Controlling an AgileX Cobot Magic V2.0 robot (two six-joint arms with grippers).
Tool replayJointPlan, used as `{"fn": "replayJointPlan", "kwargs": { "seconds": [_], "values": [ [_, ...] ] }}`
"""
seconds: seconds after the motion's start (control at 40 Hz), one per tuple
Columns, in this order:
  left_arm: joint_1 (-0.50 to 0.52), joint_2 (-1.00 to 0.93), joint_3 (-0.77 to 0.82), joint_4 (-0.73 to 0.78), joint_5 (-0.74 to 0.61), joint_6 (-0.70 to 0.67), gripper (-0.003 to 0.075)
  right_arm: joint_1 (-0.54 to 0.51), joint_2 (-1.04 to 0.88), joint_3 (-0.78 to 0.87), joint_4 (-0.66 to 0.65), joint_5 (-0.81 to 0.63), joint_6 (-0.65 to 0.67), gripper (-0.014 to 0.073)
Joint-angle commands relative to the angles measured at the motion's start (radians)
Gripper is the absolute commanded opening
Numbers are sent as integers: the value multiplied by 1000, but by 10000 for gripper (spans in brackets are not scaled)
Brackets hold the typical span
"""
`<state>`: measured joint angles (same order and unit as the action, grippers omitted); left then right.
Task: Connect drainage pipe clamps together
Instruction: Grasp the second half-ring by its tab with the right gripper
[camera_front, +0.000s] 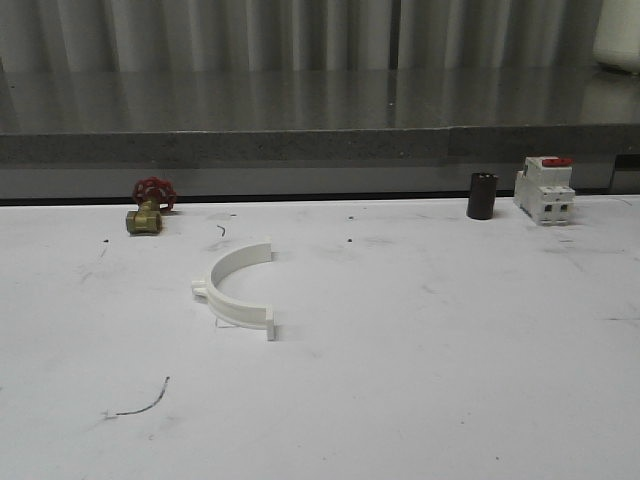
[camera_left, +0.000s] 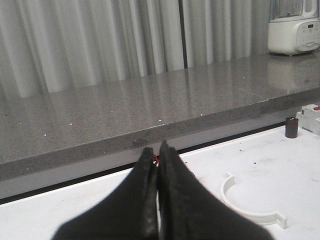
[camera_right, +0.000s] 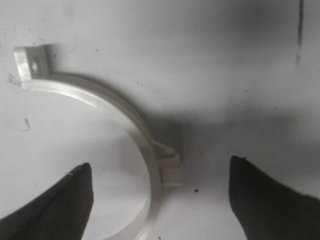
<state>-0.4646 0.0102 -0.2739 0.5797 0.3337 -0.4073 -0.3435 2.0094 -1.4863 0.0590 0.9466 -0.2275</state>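
while clamp half (camera_front: 237, 288) lies flat, left gripper (camera_left: 156, 152) closed empty, right gripper (camera_right: 160, 170) spread wide

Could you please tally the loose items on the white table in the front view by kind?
White pipe clamp half-ring: 1
Brass valve with red handwheel: 1
Black cylinder: 1
White-and-red circuit breaker: 1
Total: 4

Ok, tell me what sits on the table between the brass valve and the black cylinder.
In the front view, nothing: bare white table runs from the valve to the cylinder. The clamp lies nearer the camera, off that line.
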Motion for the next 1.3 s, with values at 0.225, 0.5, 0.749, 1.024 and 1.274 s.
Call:
{"fn": "replayJointPlan", "kwargs": {
  "seconds": [0.225,0.5,0.749,1.024,1.274],
  "values": [
    [1,10,-28,11,-69,-4,-20,-5,-6,-31,-10,12,-28,573],
    [1,10,-28,11,-69,-4,-20,-7,-5,-31,-14,39,-28,233],
    [1,10,-28,11,-69,-4,-20,-7,-6,-31,-22,39,-28,176],
    [1,10,-28,11,-69,-4,-20,-7,-75,-31,-47,45,72,177],
    [1,10,-28,11,-69,-4,-20,109,-154,-31,-153,96,246,177]
  ]
}}
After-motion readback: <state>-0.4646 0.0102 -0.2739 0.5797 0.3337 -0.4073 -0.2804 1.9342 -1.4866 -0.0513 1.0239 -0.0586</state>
